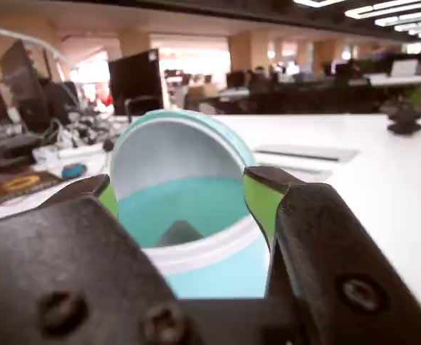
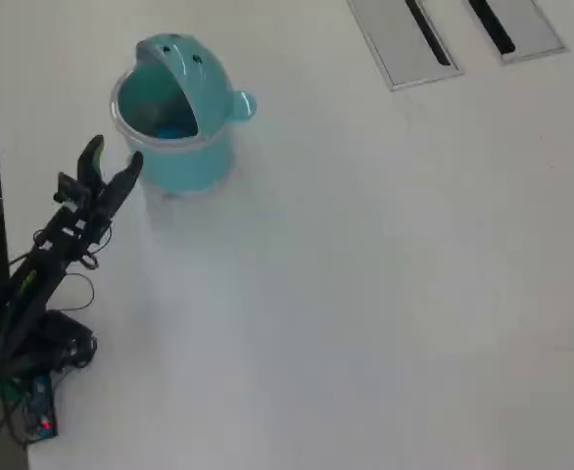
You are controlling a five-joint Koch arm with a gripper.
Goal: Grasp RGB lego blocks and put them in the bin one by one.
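Gripper partly open, holding nothing. Bin sits just ahead of its tips, lid swung back.

Overhead: bin top-left on table, end effector just left, panels top-right.

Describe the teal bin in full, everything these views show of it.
The small light-teal round plastic bin stands upright on the white table, near its upper left in the overhead view. Its domed swing lid is tipped back, so the mouth is open, ringed by a clear rim band, with a side knob. Something blue lies inside. The open end effector hovers beside it, not touching.
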